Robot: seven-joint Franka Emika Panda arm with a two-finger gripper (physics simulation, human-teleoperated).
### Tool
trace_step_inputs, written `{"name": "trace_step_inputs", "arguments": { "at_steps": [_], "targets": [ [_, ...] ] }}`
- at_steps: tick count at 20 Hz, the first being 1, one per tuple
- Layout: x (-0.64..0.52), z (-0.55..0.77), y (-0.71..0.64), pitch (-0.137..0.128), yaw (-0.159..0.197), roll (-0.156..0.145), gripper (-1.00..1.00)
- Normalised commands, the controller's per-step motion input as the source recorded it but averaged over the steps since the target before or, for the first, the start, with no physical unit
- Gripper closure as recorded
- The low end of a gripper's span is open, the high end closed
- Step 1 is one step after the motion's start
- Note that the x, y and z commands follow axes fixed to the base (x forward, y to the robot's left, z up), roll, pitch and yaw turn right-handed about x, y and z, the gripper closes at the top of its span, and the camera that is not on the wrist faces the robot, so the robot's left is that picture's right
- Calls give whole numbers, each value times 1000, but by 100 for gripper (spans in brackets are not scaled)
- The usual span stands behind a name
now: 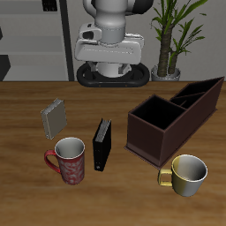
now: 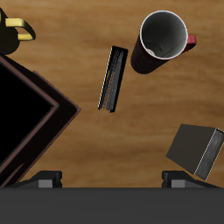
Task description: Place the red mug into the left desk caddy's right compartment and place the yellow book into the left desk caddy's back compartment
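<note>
The red mug (image 1: 69,161) stands upright near the table's front edge; the wrist view shows its grey-white inside (image 2: 162,37). The greyish-tan yellow book (image 1: 55,117) stands tilted farther back, also in the wrist view (image 2: 197,150). The left desk caddy (image 1: 173,119), dark maroon-brown, sits across the table from them, with its large square right compartment (image 1: 151,114) open and empty; its rim shows in the wrist view (image 2: 54,118). My gripper (image 1: 109,55) hangs high above the table's back, open and empty, fingertips wide apart (image 2: 112,179).
A black book (image 1: 102,144) stands on edge between the red mug and the caddy, also in the wrist view (image 2: 112,79). A larger yellow-cream mug (image 1: 187,174) stands in front of the caddy. A potted plant (image 1: 172,35) stands behind the table.
</note>
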Motion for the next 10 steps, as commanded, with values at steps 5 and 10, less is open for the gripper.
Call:
{"name": "trace_step_inputs", "arguments": {
  "at_steps": [5,10],
  "targets": [
    [56,-45,3,6,-9,-1,-100],
    [71,0,13,27,1,37,-100]
  ]
}}
